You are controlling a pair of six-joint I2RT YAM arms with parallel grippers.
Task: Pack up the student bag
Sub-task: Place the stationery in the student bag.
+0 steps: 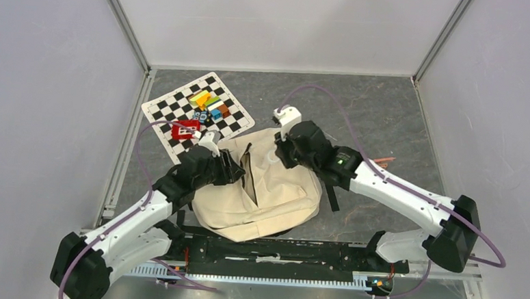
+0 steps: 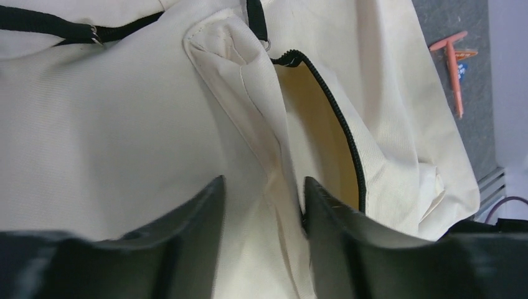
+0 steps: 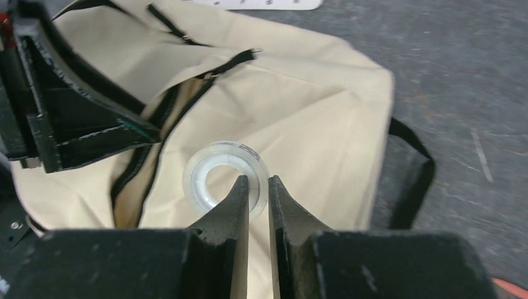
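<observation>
The bag [image 1: 260, 197] lies flat on the table [image 1: 387, 115], close to the near edge and between the two arms. Its zip [image 2: 336, 112] is undone into a narrow slit with pale lining showing inside.

The left gripper [image 2: 263, 182] is at that slit with its jaws standing apart. A raised fold [image 2: 236, 81] of cloth beside the zip runs between them, but neither finger presses on it, so this gripper holds nothing.

The right gripper [image 3: 256, 180] hangs over the flat cloth just beside the slit. Its jaws are drawn almost together, one finger inside the ring and one outside, pinching the wall of a clear roll of tape [image 3: 221, 149].

Further off on the table, a checkered board [image 1: 175, 107] carries small coloured blocks [image 1: 210, 104] beyond the bag on the left. An orange pen [image 2: 454, 68] lies on the right.

The main risk is the opening. With nothing lifting the flap, the slit looks too narrow for the roll, which could land on the cloth and roll off the bag. The grip on the thin wall of the ring is slight, so the roll may swing or slip as the arm moves. The two grippers are also near each other, and a move toward the slit could knock one against the other.
</observation>
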